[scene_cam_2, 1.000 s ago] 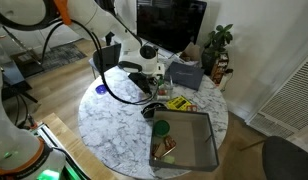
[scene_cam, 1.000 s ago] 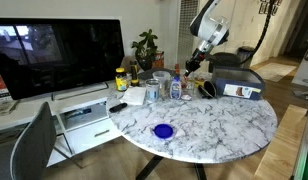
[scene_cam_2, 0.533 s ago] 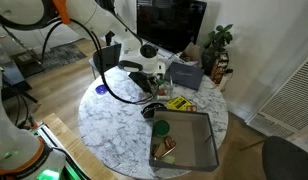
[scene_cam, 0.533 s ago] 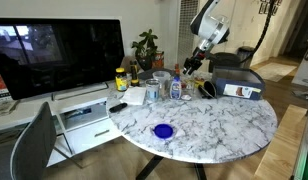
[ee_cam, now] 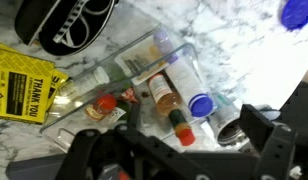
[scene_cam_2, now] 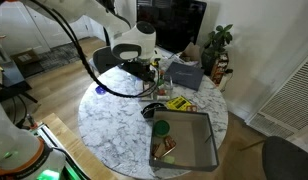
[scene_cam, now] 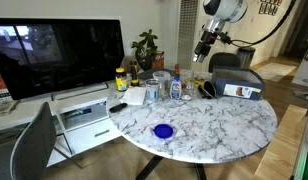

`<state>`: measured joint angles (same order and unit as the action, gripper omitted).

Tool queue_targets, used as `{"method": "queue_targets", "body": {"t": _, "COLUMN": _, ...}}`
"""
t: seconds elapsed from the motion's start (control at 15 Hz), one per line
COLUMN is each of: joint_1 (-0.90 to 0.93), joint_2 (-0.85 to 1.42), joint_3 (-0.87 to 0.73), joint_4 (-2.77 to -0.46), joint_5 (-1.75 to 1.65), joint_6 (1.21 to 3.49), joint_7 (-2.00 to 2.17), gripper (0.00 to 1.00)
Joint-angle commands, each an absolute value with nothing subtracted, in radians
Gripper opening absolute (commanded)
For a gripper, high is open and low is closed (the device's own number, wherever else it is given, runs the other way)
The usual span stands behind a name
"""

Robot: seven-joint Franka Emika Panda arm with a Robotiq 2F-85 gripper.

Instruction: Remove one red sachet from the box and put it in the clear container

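Observation:
My gripper (ee_cam: pixel 179 152) is open and hangs above the clear container (ee_cam: pixel 129 62), with nothing between its fingers. In the wrist view the container holds bottles lying on their sides, and a small red sachet (ee_cam: pixel 103 103) lies near its middle. In an exterior view the gripper (scene_cam: pixel 202 45) is raised well above the clear container (scene_cam: pixel 164 88). The box (scene_cam: pixel 237 83) stands to the right on the marble table. In an exterior view the box (scene_cam_2: pixel 197 133) is open, with red sachets (scene_cam_2: pixel 165 150) in its near corner.
A yellow card (ee_cam: pixel 19 85) and a black pouch (ee_cam: pixel 66 18) lie beside the container. A blue disc (scene_cam: pixel 163 130) sits on the table's front half. A green lid (scene_cam_2: pixel 161 127) rests in the box. A plant (scene_cam: pixel 146 45) and jars stand behind the container.
The gripper has opened, lifted up and away from the clear container. The red sachet now lies in the container.

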<state>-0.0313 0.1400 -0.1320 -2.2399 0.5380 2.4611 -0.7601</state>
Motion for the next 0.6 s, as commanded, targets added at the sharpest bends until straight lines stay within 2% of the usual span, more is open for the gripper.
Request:
{"method": "queue_targets", "body": {"t": 0.0, "joint_1": -0.027, "joint_2": -0.053, "joint_3": -0.077, "joint_4": -2.34, "joint_5": 0.347, "joint_6": 2.307, "joint_7": -0.614, "gripper": 1.0}}
{"method": "queue_targets", "body": {"t": 0.33, "joint_1": 0.018, "joint_2": -0.154, "joint_3": 0.014, "joint_4": -2.284, "joint_5": 0.1, "joint_6": 2.016, "joint_7": -0.247, "gripper": 1.0}}
{"method": "queue_targets", "body": {"t": 0.4, "joint_1": 0.013, "joint_2": -0.116, "joint_3": -0.013, "joint_4": -2.277, "joint_5": 0.18, "joint_6": 2.085, "joint_7": -0.369, "gripper": 1.0}}
{"method": "queue_targets", "body": {"t": 0.53, "joint_1": 0.026, "joint_2": -0.145, "joint_3": 0.01, "joint_4": -2.275, "joint_5": 0.133, "joint_6": 2.035, "joint_7": -0.28, "gripper": 1.0}}
